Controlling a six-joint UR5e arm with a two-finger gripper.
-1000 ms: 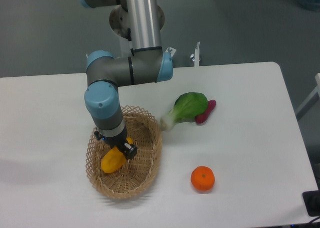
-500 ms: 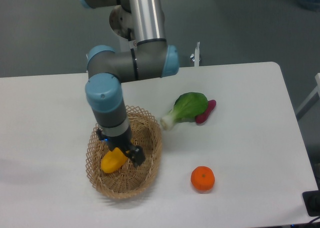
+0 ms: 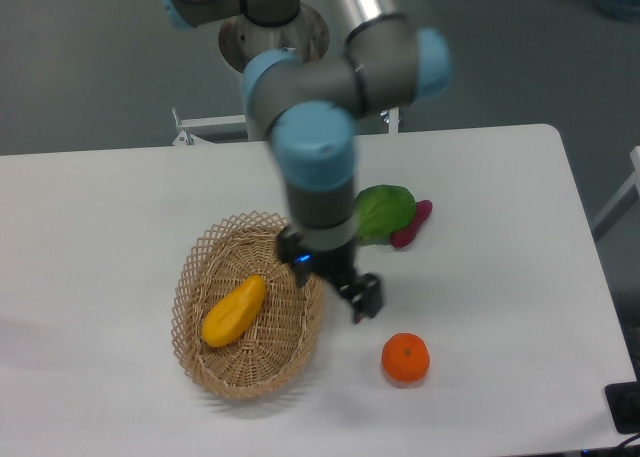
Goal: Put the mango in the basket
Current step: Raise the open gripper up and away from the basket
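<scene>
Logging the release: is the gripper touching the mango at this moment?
Apart. The fixed camera shows the gripper over the basket's right rim, while the mango lies alone inside, with bare wicker between them.

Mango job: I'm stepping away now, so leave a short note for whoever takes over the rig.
Gripper: holds nothing; open. It sits above the basket's right rim.
Mango: lying inside the basket, free of the gripper.
Done: mango placed in the basket.
Left: nothing for the task; probably just park the arm. The tangerine and the greens are not part of it.
</scene>
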